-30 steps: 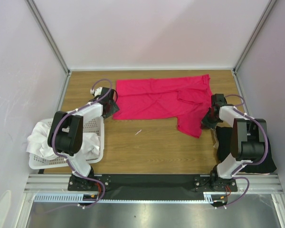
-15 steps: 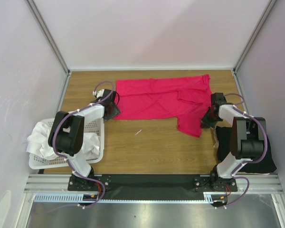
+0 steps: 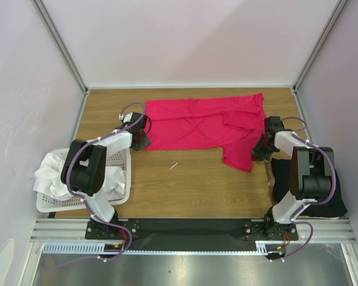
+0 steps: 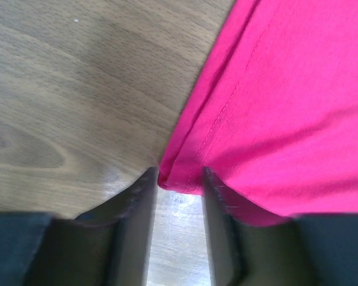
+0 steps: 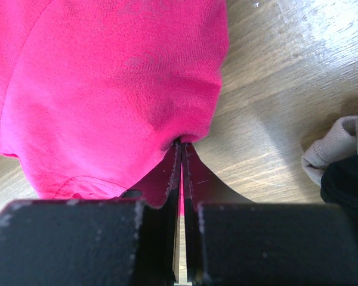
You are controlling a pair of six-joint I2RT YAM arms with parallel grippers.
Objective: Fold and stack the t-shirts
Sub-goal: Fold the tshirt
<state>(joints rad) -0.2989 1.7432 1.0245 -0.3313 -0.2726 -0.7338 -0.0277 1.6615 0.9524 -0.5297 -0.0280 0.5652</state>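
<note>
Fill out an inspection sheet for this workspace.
Surface: wooden table, bare wood at the near side.
Job's things: pink shirt spread out at the far side; black shirt by the right arm; white shirts heaped in the basket.
Clutter: small pale scrap near the pink shirt.
Grippers: left gripper open, jaws astride the pink shirt's hem corner; right gripper shut on the pink shirt's edge.
Cables: purple cables looped along both arms, none seen on the cloth.
Surroundings: white walls with metal frame posts.
</note>
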